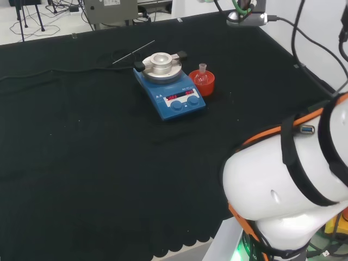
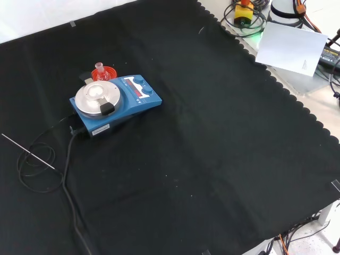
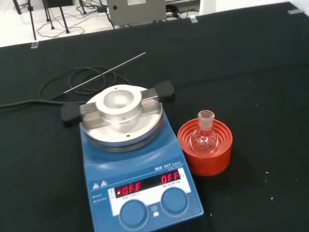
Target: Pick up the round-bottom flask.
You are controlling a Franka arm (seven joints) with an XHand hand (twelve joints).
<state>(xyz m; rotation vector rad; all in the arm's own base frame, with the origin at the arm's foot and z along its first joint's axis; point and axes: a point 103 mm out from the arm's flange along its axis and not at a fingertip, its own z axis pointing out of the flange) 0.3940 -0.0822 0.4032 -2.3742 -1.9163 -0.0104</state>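
My fingers: I cannot tell how they stand
Round-bottom flask (image 3: 204, 137): upright in the red ribbed stand (image 3: 205, 150), neck up
Stand: just right of the blue stirrer (image 1: 171, 88) in the head view
Desk (image 1: 81, 152): black cloth
Wire probe (image 3: 106, 72): far side of stirrer

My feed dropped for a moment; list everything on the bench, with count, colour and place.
Flask: one, clear, upright in the stand.
Stand: one, red, ribbed, on the cloth right of the hotplate in the head view.
Hotplate: one, blue, silver top block, mid-bench.
Probe: one, thin metal rod, beyond the hotplate in the head view.
Cables: two, black, one coiled by the probe, one running off from the hotplate.
Cloth: one, black, covering the bench.
Arm: white links, head view's right.
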